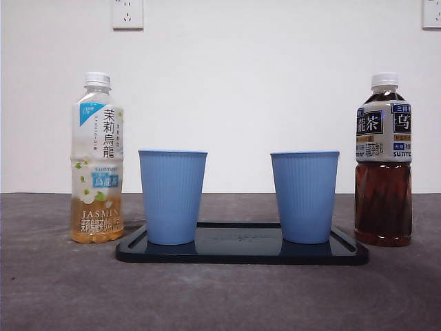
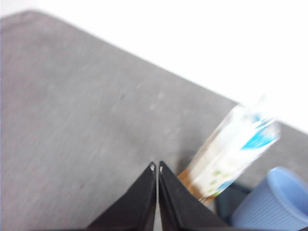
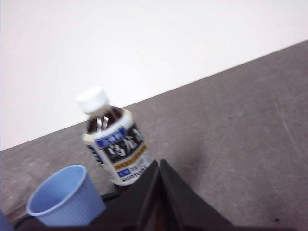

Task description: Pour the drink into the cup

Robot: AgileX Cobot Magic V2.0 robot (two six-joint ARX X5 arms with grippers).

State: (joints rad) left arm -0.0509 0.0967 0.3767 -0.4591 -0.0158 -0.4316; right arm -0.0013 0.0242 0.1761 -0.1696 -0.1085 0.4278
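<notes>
Two blue ribbed cups stand on a black tray [image 1: 241,254]: the left cup [image 1: 172,196] and the right cup [image 1: 304,196]. A jasmine tea bottle [image 1: 97,160] with pale liquid and a white cap stands left of the tray. A dark oolong tea bottle [image 1: 383,162] with a white cap stands right of it. My left gripper [image 2: 156,167] is shut and empty, off the table, near the jasmine bottle [image 2: 231,151] and a cup [image 2: 272,202]. My right gripper [image 3: 159,162] is shut and empty, near the dark bottle [image 3: 114,144] and a cup [image 3: 65,197]. Neither gripper shows in the front view.
The grey table [image 1: 220,296] runs to a white wall. Wall sockets [image 1: 127,12] sit high on the wall at left and right.
</notes>
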